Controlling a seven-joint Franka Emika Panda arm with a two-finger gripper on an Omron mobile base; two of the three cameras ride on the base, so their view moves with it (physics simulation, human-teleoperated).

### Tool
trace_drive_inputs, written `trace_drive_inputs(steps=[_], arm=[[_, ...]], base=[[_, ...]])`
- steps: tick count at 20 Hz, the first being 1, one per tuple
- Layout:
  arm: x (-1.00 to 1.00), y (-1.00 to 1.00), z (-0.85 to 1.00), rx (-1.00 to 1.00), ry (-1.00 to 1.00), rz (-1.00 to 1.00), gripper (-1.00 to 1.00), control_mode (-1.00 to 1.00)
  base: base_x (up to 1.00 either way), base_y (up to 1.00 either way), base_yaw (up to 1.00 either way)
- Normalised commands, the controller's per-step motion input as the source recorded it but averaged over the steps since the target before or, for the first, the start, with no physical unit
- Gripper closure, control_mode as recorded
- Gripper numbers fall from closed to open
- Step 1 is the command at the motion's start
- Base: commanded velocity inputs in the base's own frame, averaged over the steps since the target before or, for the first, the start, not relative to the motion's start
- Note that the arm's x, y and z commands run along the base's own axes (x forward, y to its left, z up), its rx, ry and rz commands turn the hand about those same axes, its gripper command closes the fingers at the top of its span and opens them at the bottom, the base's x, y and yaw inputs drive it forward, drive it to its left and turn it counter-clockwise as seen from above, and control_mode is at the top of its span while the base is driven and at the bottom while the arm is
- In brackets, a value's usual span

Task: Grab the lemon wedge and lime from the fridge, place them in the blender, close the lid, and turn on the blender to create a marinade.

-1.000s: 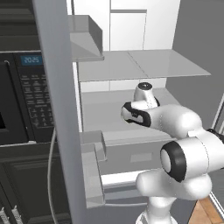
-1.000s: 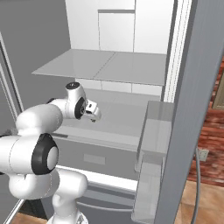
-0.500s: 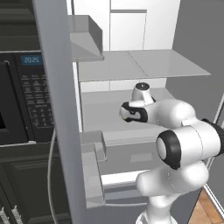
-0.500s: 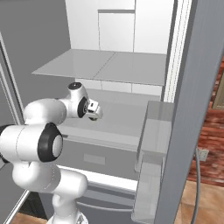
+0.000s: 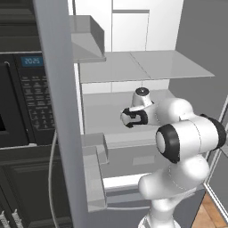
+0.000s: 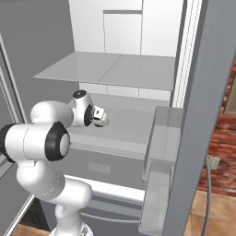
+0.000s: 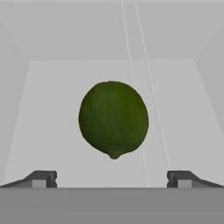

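My gripper (image 7: 111, 179) is open, its two fingertips (image 7: 41, 178) standing wide apart at the bottom of the hand view. Straight ahead of them lies the lime (image 7: 113, 119), a dark green ball on the pale shelf floor, centred between the jaws and untouched. From the base cameras the gripper (image 5: 126, 118) (image 6: 103, 118) reaches into the fridge (image 5: 133, 67) (image 6: 115, 69), just above the lower shelf and under the glass shelf. The lemon wedge, the blender and its lid are out of view.
A black microwave (image 5: 26, 98) stands left of the fridge. The open fridge doors carry clear bins (image 5: 93, 173) (image 6: 161, 156) close to the arm on both sides. A drawer front (image 6: 106, 166) sits below the shelf. A brick wall (image 6: 221, 152) lies right.
The hand has edged a little further into the fridge over the lower shelf. The arm's elbow has swung up and away from the cameras. The jaws stayed wide.
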Motion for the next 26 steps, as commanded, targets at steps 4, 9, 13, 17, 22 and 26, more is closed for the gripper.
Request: trace_drive_inputs(steps=[4, 9, 13, 17, 22, 26], arm=[[0.19, 0.0, -0.2, 0.0, -0.04, 0.0, -1.0, -1.0], [0.24, 0.0, -0.09, 0.0, -0.03, 0.0, -1.0, -1.0], [0.16, 0.0, -0.02, 0.0, 0.0, 0.0, -1.0, -1.0], [0.14, 0.0, -0.07, 0.0, 0.0, 0.0, -1.0, -1.0], [0.19, 0.0, -0.05, 0.0, 0.0, 0.0, -1.0, -1.0], [0.13, 0.0, -0.13, 0.0, 0.0, 0.0, 1.0, -1.0]], base=[[0.0, 0.0, 0.0], [0.0, 0.0, 0.0], [0.0, 0.0, 0.0], [0.0, 0.0, 0.0], [0.0, 0.0, 0.0], [0.0, 0.0, 0.0]])
